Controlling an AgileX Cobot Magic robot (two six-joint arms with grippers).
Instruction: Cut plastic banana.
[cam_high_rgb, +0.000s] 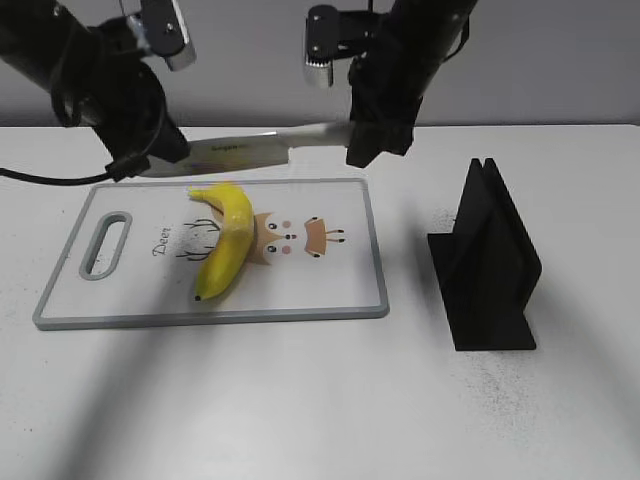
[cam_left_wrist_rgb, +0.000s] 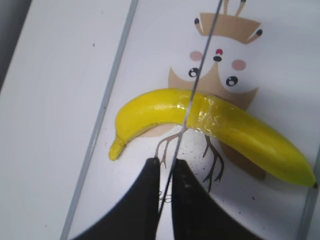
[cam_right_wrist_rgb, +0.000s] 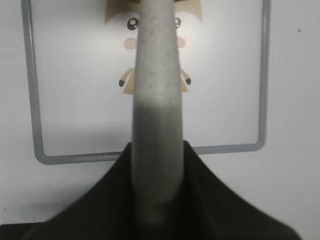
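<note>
- Banana (cam_high_rgb: 228, 243) lies on the cutting board (cam_high_rgb: 330, 290), across the deer drawing, well left of the black knife stand (cam_high_rgb: 487, 262).
- Knife (cam_high_rgb: 250, 150) hangs level above the board's far edge.
- Right gripper (cam_right_wrist_rgb: 157, 200) is clamped on the knife's grey handle (cam_right_wrist_rgb: 156, 125).
- Left gripper (cam_left_wrist_rgb: 165, 172) pinches the thin blade (cam_left_wrist_rgb: 192, 92) between narrow fingers (cam_left_wrist_rgb: 147, 200); the blade edge runs directly over the banana's middle.
</note>
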